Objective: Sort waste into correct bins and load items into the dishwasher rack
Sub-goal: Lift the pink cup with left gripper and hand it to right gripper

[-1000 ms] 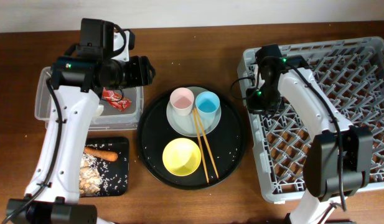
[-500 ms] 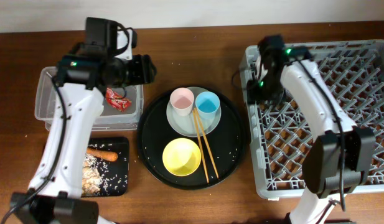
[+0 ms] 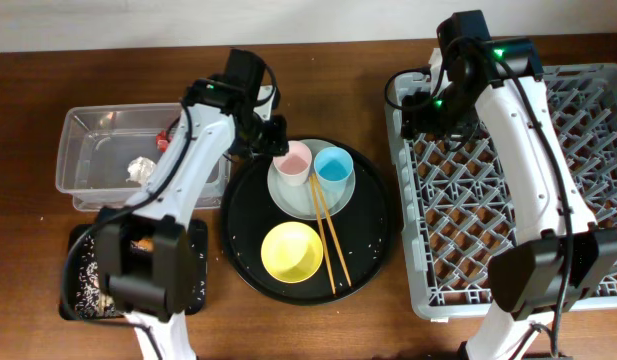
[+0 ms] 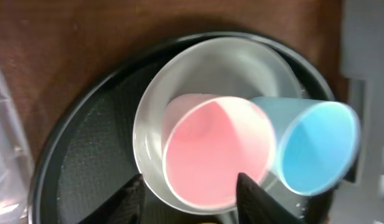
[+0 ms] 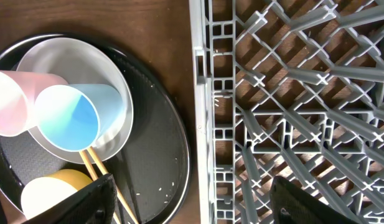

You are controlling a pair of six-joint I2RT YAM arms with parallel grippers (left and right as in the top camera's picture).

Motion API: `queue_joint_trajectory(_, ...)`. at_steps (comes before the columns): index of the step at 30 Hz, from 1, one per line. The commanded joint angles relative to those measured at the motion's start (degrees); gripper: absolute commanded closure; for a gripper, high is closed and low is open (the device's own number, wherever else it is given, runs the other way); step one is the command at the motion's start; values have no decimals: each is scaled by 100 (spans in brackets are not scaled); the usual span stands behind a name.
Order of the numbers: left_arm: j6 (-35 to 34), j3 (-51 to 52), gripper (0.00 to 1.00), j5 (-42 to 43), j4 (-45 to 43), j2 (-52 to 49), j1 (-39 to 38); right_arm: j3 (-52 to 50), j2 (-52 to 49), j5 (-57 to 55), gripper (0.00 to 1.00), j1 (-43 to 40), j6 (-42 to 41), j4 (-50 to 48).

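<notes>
Just above pink cup [image 4: 216, 152], left gripper [image 4: 190, 190] spread open, empty, right gripper [image 5: 192, 190] wide open, empty, over dishwasher rack [image 5: 291, 93] edge.

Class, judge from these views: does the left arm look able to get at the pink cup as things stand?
Probably yes. The left gripper is open just above the pink cup, with nothing over it. The blue cup crowds one side, so clearance there is tight.

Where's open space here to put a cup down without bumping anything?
The dishwasher rack holds nothing; its lattice past the right arm is free. Bare wood lies behind the round black tray, between clear tub and rack. Crowded: the plate, with pink cup, blue cup, chopsticks and the left gripper above.
</notes>
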State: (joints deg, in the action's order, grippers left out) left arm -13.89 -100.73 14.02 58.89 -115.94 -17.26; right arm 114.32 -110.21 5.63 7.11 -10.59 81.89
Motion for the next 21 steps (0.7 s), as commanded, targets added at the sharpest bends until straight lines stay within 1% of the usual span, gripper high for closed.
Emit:
queue_joint_trajectory(1,70,-35,58,-249,-50,-461,-33,85,22,-13,22,-13,-35,24)
queue_joint_trajectory(2,68,-35,60,-232,-57,-566,-39,85,22,-13,22,-13,-35,24)
queue_joint_trajectory(3,68,-35,65,-229,-52,-645,-48,85,22,-13,22,-13,-35,24)
queue_joint_trajectory(4,68,-35,72,-229,-52,-688,-59,85,22,-13,22,-13,-35,26)
queue_joint_trajectory(5,70,-35,78,-234,-59,-693,-59,85,22,-15,22,-13,-33,28)
queue_joint_trajectory(6,68,-37,88,-229,-103,-682,-59,85,22,-28,20,-13,-35,33)
queue_joint_trajectory(7,26,-39,96,-229,-120,-678,-57,85,22,-31,11,-13,-33,48)
queue_joint_trajectory(8,-22,-39,99,-227,-118,-678,-44,85,22,-31,9,-11,-33,74)
queue_joint_trajectory(12,-17,-114,100,-229,-105,-595,57,87,24,-28,8,-13,-35,122)
queue_joint_trajectory(14,-11,-444,100,-229,81,-407,208,129,24,0,8,-13,-28,37)
queue_joint_trajectory(15,-11,-634,100,-208,181,-310,284,177,24,122,8,-13,94,46)
queue_joint_trajectory(16,-11,-839,100,-44,291,-229,374,254,28,579,8,-13,492,70)
queue_joint_trajectory(17,39,-1051,100,297,385,-162,487,343,28,1248,8,-13,953,83)
queue_joint_trajectory(18,247,-1335,100,1099,448,-92,721,455,28,1998,7,-13,1360,83)
queue_joint_trajectory(19,466,-1565,100,2277,450,-59,1005,551,28,2916,6,-13,1838,63)
queue_joint_trajectory(20,745,-1676,100,3381,396,-59,1237,581,28,3862,3,-13,2389,55)
queue_joint_trajectory(21,1117,-1676,100,4662,330,-59,1443,581,28,5029,1,-13,3025,48)
